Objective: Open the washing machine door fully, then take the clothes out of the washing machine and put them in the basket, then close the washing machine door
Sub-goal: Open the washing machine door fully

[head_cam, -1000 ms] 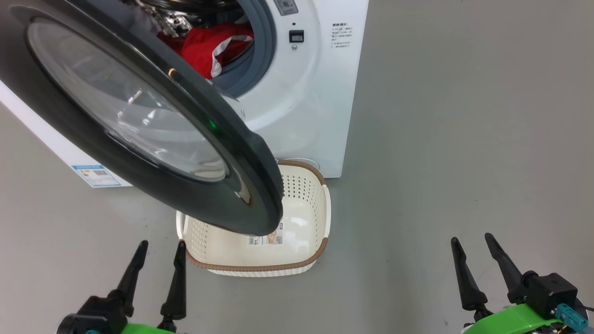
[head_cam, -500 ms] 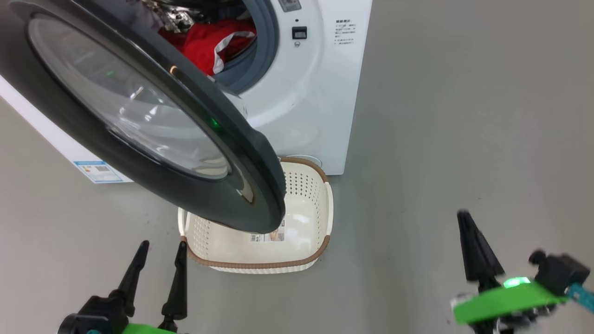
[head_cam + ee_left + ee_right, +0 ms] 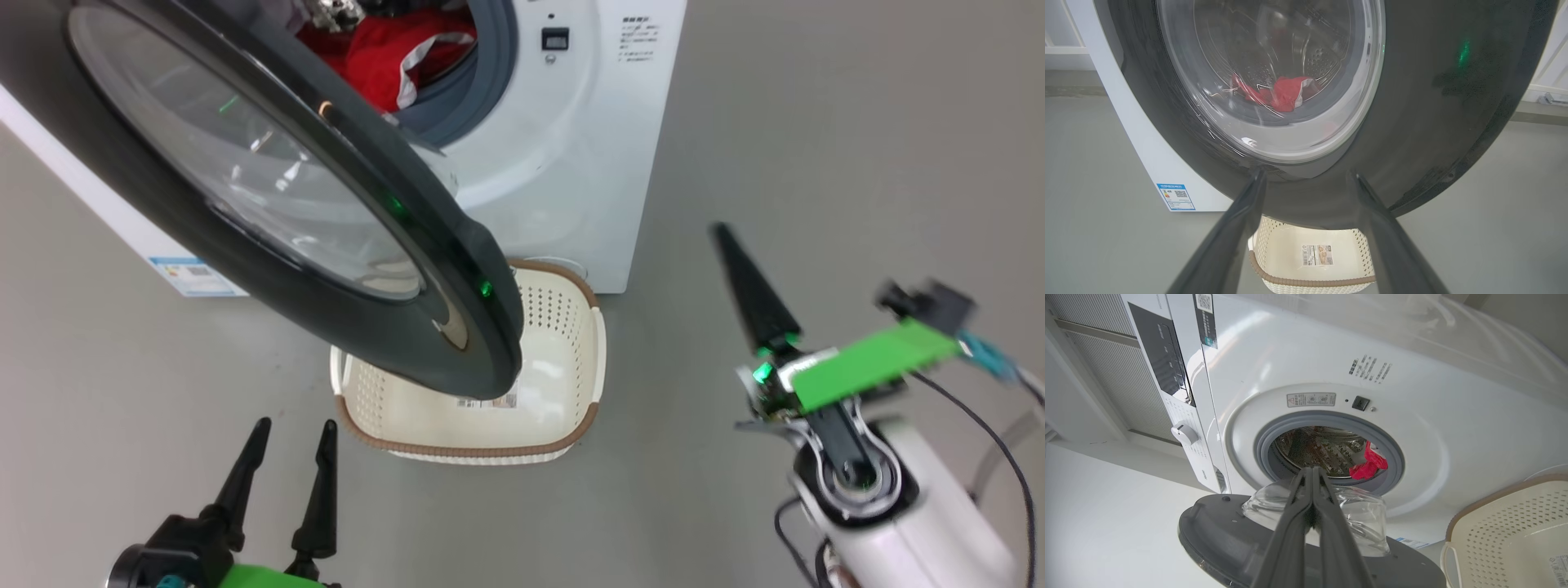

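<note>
We see the door (image 3: 269, 204) cut off at the head view's upper left edge; it hides the far side of the basket (image 3: 457, 449) and part of the label (image 3: 500, 402) inside. The clothes (image 3: 384, 65) lie partly behind its rim. The print (image 3: 638, 39) on the washing machine (image 3: 571, 163) is too small to read. The right gripper (image 3: 727, 241) is blurred.

- Grey floor (image 3: 816, 122) covered the right side and bottom of the head view.
- A ribbed grey panel (image 3: 1106, 384) stood at the upper left of the right wrist view.
- A white frame (image 3: 1065, 50) showed at the upper left of the left wrist view.
- A small metal fitting (image 3: 1545, 98) sat near that view's right edge.
</note>
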`<state>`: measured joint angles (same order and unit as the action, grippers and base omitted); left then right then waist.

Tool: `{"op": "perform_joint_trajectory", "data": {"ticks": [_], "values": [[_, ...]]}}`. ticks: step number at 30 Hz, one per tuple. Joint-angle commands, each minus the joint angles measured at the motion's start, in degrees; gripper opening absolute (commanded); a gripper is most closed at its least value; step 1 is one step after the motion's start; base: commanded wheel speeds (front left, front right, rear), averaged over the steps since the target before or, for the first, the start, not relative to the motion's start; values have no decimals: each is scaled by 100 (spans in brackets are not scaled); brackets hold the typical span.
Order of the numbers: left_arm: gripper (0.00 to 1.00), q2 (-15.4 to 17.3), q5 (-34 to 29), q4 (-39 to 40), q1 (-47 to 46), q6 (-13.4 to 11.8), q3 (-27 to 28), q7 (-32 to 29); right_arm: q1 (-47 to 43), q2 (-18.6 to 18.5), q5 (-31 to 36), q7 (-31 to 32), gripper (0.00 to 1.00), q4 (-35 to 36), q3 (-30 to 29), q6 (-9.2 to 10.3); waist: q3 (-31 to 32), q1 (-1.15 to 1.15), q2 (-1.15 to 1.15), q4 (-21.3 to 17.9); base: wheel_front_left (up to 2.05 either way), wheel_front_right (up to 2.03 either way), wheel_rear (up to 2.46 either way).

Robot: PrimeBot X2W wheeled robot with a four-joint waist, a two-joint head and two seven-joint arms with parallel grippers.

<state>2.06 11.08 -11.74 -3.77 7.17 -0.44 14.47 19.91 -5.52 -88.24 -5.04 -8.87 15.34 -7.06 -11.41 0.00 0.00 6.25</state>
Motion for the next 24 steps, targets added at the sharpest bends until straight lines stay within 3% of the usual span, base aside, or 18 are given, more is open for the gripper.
{"op": "perform_joint_trajectory", "data": {"ticks": [1, 6, 12, 19, 24], "values": [[100, 82, 15, 122, -156, 32, 149, 52, 277, -15, -205, 297, 0, 106, 160, -43, -73, 0, 0, 58, 0, 0, 0], [100, 82, 70, 81, -239, 32, 69, 52, 854, -41, -998, 1860, 0, -357, 258, -43, -183, 0, 0, 180, 0, 0, 0], [100, 82, 123, 40, -289, 32, -17, 52, 1506, -60, -1507, 3529, 0, -1181, 278, -43, -237, 0, 0, 308, 0, 0, 0], [100, 82, 176, -17, -352, 32, -132, 52, 2239, -9, -1771, 4675, 0, -2004, 276, -43, -305, 0, 0, 459, 0, 0, 0], [100, 82, 201, -36, -365, 32, -191, 52, 2573, 31, -1802, 5122, 0, -2390, 382, -43, -330, 0, 0, 541, 0, 0, 0]]}}
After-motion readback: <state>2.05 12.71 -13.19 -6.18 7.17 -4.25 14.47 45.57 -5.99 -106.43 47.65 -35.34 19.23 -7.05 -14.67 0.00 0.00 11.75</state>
